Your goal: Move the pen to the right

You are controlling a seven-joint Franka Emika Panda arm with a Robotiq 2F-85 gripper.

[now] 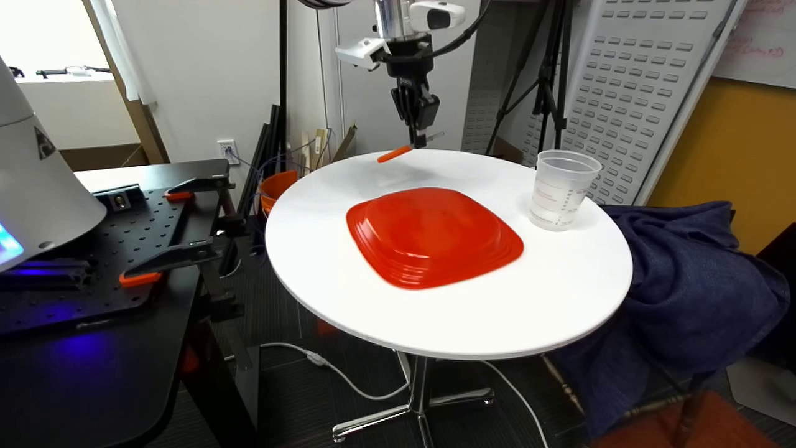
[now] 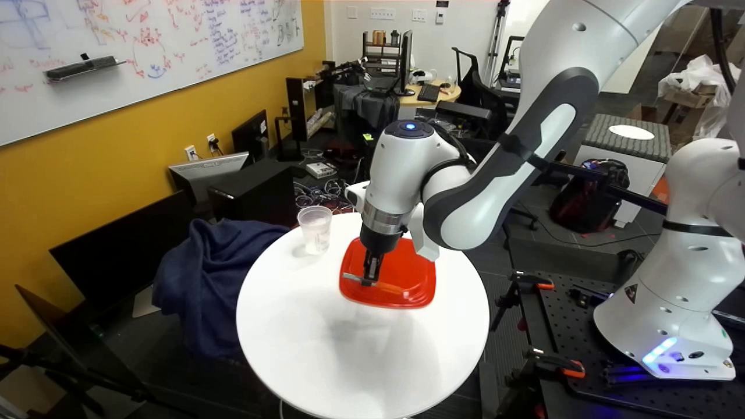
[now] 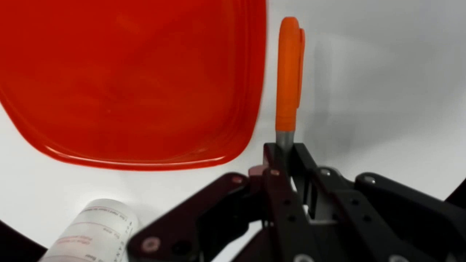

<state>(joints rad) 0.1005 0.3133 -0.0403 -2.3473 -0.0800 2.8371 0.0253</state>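
Note:
The pen point(image 1: 393, 154) has an orange cap and a grey barrel. My gripper point(image 1: 418, 138) is shut on the grey barrel and holds the pen roughly level above the white round table point(image 1: 323, 261). In an exterior view the pen point(image 2: 389, 287) overlaps the red plate, with its grey end out on the far side of the gripper point(image 2: 369, 281). In the wrist view the orange cap of the pen point(image 3: 287, 72) points away from the fingertips point(image 3: 285, 151), beside the plate's edge. The rest of the barrel is hidden between the fingers there.
A large red squarish plate point(image 1: 429, 230) lies upside down on the table; it also shows in the wrist view point(image 3: 145, 91). A clear plastic cup point(image 1: 559, 193) stands near the table's edge, also seen in the wrist view point(image 3: 94, 233). A dark blue cloth point(image 2: 212, 285) hangs beside the table.

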